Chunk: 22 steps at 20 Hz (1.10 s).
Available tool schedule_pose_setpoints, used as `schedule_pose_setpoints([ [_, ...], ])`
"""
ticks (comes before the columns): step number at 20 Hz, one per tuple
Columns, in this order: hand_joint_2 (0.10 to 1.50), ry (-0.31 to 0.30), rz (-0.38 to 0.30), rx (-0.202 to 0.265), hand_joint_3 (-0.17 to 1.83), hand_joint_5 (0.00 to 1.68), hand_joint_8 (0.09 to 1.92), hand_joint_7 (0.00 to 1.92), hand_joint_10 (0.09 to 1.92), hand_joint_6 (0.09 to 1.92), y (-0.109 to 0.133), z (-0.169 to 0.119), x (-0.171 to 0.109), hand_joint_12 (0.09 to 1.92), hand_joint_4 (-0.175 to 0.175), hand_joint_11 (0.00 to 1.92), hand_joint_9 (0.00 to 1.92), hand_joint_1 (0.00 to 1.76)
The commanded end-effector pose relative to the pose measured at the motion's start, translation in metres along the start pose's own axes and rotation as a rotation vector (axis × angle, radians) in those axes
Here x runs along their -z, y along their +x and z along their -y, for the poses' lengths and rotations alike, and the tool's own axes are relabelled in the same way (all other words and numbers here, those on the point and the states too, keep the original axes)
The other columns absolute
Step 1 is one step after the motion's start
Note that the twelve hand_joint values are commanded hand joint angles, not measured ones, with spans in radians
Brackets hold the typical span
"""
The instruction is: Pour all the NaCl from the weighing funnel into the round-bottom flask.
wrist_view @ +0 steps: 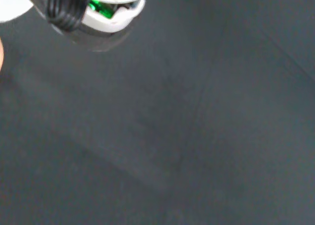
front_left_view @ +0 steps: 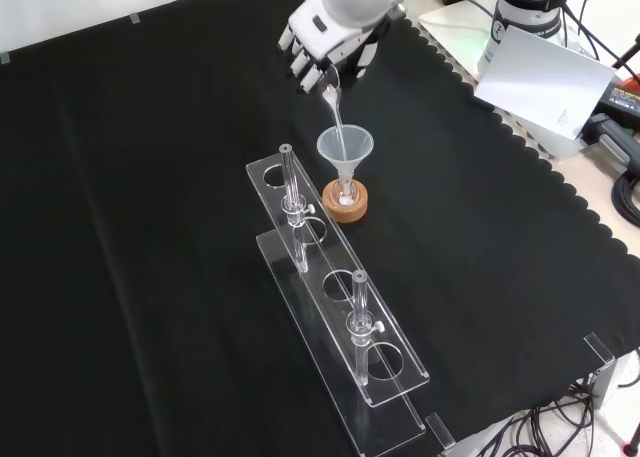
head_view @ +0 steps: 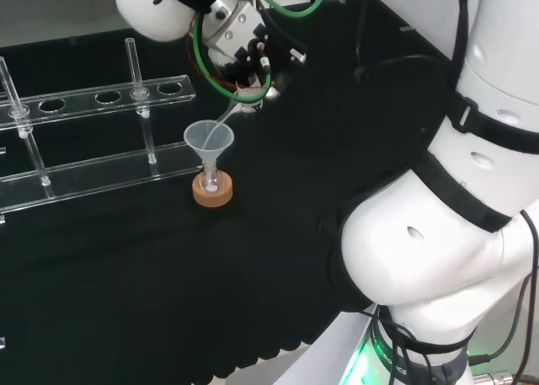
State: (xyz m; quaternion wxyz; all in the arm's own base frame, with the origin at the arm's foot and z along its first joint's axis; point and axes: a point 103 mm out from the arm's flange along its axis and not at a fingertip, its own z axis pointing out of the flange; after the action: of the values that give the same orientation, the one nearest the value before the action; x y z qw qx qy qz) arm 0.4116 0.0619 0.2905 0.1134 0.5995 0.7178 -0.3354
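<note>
- Leftmost in the front view stands a clear acrylic two-tier test-tube rack [front_left_view: 340, 342], running from mid-cloth toward the near edge, with upright clear posts and round holes.
- Just right of its far end, the small clear round-bottom flask [front_left_view: 346, 193] sits on a tan cork ring stand [front_left_view: 346, 203], and a clear plastic cone funnel [front_left_view: 345, 147] rests in the flask's neck.
- Above that cone, the slender clear weighing funnel [front_left_view: 334, 105] slants down, its narrow tip inside the cone's mouth or touching its rim; I cannot tell which. No salt can be made out in it.
- Its upper end is pinched in the curled fingers of the black and white hand [front_left_view: 322, 39], which hangs at the top of the front view.
- Handling, as I judge it: the weighing funnel looks light, stiff, smooth and breakable, best taken at its wide upper end, leaving the spout free.
- Equally, the flask and cone look top-heavy on the cork, so a sideways nudge from the tip could tip them.
- Farther right, white paper [front_left_view: 545, 82] lies off the black cloth [front_left_view: 150, 227].
</note>
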Motion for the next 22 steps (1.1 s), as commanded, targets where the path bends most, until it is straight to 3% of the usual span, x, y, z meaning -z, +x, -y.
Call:
schedule_pose_setpoints([
  [1,0.70,0.025,0.089,0.006,0.67,1.16,0.54,1.04,0.09,0.88,0.0126,-0.0044,-0.0068,0.90,0.175,1.07,1.36,1.09],
  [16,0.70,0.020,0.089,0.021,0.67,1.16,0.54,1.04,0.09,0.88,0.0161,-0.0051,-0.0037,0.90,0.175,1.08,1.36,1.09],
  [22,0.71,0.003,0.122,0.020,0.67,1.16,0.54,1.03,0.09,0.88,0.0173,-0.0044,0.0022,0.90,0.175,1.08,1.36,1.09],
])
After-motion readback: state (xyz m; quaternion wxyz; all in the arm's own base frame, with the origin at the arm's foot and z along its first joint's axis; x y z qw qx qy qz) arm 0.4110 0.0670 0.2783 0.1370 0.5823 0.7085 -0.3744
